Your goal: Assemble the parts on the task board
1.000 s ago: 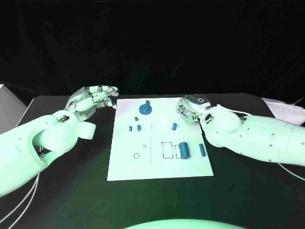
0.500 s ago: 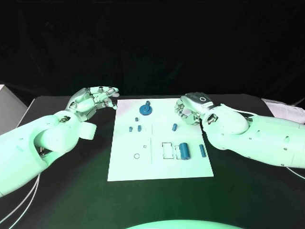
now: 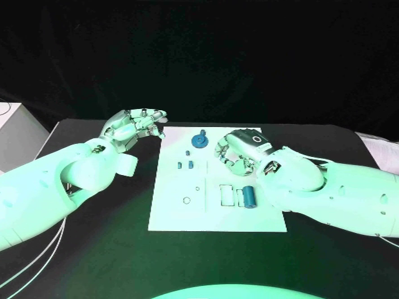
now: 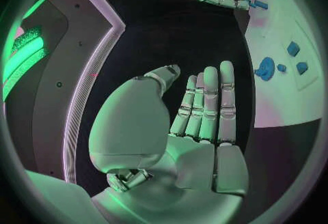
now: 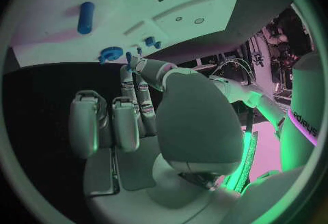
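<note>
The white task board [image 3: 211, 215] lies mid-table. On it are a blue round part [image 3: 199, 140] at the far edge, several small blue pegs [image 3: 184, 165] and a blue cylinder [image 3: 250, 197]. My right hand [image 3: 240, 151] hangs over the board's far right part, fingers bent down. In the right wrist view its fingertips [image 5: 131, 74] hold a small blue peg [image 5: 128, 58]. My left hand [image 3: 136, 126] hovers off the board's far left corner, fingers apart, holding nothing. My right forearm hides the board's right edge.
A white box [image 3: 6, 134] stands at the table's left edge. The board carries a rectangular outline [image 3: 226, 194] beside the cylinder and a small ring [image 3: 187, 200] near its left side. Bare black table lies in front of the board.
The camera has shifted. My right hand has moved left from the board's far right edge with a small peg held in its fingers. My left hand stays by the far left corner.
</note>
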Tool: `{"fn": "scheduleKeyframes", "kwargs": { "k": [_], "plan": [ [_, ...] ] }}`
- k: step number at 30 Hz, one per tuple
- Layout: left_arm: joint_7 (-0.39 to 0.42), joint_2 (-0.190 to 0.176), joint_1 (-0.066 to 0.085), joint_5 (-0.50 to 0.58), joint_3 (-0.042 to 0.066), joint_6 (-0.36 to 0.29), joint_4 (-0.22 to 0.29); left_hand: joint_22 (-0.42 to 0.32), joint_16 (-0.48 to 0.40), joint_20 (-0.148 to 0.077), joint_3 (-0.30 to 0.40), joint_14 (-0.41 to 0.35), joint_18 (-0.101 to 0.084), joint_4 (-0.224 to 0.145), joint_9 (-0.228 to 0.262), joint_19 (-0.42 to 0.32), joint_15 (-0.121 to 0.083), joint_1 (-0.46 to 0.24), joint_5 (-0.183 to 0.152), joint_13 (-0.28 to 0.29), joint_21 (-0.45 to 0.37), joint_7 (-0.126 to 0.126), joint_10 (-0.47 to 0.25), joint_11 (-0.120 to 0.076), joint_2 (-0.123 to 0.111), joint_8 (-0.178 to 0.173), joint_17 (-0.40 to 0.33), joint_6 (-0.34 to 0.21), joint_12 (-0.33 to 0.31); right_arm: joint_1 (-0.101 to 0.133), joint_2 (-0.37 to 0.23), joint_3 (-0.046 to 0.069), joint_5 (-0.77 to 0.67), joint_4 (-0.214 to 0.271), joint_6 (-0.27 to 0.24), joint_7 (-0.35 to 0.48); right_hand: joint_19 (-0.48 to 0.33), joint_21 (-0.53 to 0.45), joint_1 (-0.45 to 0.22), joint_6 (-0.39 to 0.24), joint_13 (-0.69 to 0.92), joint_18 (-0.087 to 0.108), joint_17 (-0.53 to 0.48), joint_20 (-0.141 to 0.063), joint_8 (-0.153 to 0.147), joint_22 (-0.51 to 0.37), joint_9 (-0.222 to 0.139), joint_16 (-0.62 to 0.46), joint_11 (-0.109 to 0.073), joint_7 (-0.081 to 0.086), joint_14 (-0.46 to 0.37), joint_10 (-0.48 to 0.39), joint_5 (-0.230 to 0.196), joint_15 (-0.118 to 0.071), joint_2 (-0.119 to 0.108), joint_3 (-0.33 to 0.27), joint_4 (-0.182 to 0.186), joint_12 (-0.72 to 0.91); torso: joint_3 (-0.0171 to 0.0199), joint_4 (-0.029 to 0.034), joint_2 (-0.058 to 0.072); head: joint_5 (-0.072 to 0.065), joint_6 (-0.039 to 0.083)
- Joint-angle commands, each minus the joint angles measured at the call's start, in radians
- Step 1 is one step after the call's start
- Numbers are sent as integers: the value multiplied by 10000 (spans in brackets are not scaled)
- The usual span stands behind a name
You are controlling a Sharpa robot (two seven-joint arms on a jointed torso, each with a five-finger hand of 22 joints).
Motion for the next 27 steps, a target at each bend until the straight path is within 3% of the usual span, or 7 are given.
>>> {"fn": "scheduleKeyframes", "kwargs": {
  "k": [1,7,11,18,27],
  "plan": [
    [73,45,-1,14,8,-56,3,-7,-48,-6,-48,42,56,-11,2,79,31,110,-68,-11,-31,18,-74,-3,-25,39,-12,-53,54,-167,130,-2,-36,59,-238,205,437,-13,153,51,456,-69,51,-70,-48,1386,12,30,-719,7,535,818,69,-49,186,61,-3,51,-14,14,-11,297,-88],
    [60,100,0,11,8,-80,-23,-19,-49,-7,-55,44,56,-12,1,94,32,142,-64,-14,-46,20,-81,-1,-25,37,-13,-58,57,-455,396,-4,41,31,-288,331,432,-30,154,50,457,-66,35,-71,-52,1377,13,21,-717,10,531,818,84,-50,184,70,-9,47,-21,34,-22,689,-218],
    [55,131,0,1,8,-97,-23,-19,-49,-7,-55,44,56,-12,1,94,32,142,-64,-14,-46,20,-81,-1,-25,37,-13,-58,57,-610,553,-7,55,-48,-298,383,425,-54,154,49,457,-60,19,-71,-55,1363,13,12,-716,13,528,817,92,-50,183,74,-12,44,-46,59,-31,818,-304],
    [30,146,2,-71,7,-114,-23,-49,-56,-11,-73,45,57,-27,5,134,30,236,-61,-19,-81,13,-93,-2,-33,51,-17,-41,69,-736,755,-30,55,-256,-395,451,425,-54,154,49,457,-60,19,-71,-55,1363,13,12,-716,13,528,817,92,-50,183,74,-12,44,-25,28,-14,1072,-415],
    [4,143,4,-94,6,-145,-16,-55,-57,-12,-79,46,57,-26,7,141,29,248,-61,-20,-88,12,-92,-3,-34,56,-18,-33,72,-907,1004,-50,56,-410,-445,524,416,-88,153,45,460,-53,1,-71,-64,1346,14,2,-710,20,523,815,121,-48,182,92,-22,34,-11,12,-11,1272,-546]
  ]
}}
